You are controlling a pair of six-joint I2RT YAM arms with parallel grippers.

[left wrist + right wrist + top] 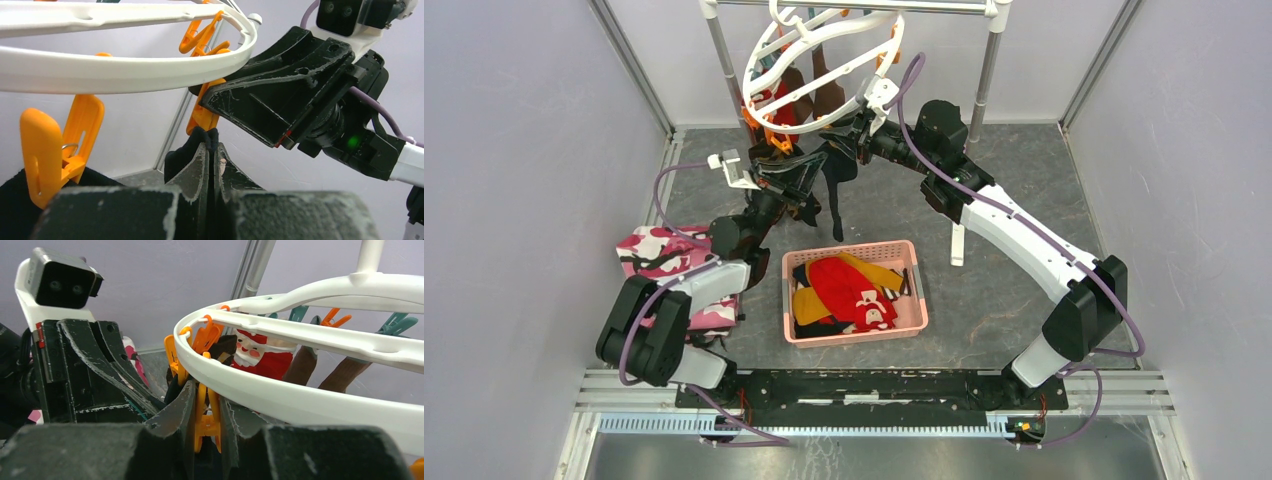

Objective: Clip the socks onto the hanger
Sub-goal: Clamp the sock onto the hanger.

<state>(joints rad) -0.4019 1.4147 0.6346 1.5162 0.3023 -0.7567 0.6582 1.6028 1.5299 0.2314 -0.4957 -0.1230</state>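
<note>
Left wrist view: what has the left gripper got?

It is clenched on the top edge of a black sock, with the cloth bunched just above its fingertips.

And the clip?

An orange clip hangs under the outer ring of the hanger, at twelve o'clock from that bunched edge. It is just beside the cloth, but I cannot tell whether they touch. In the right wrist view the right gripper is squeezed around what looks like the same clip.

How does the sock lie?

In the top external view its long axis runs up and down. The held end is at twelve and the loose end hangs toward six, where the basket of spare socks sits. The clip is upright too, its mouth toward six, I judge.

So what does the next move call for?

Probably a short lift toward twelve by the left arm, which carries the sock. After that the right gripper need only let the clip bite.
</note>
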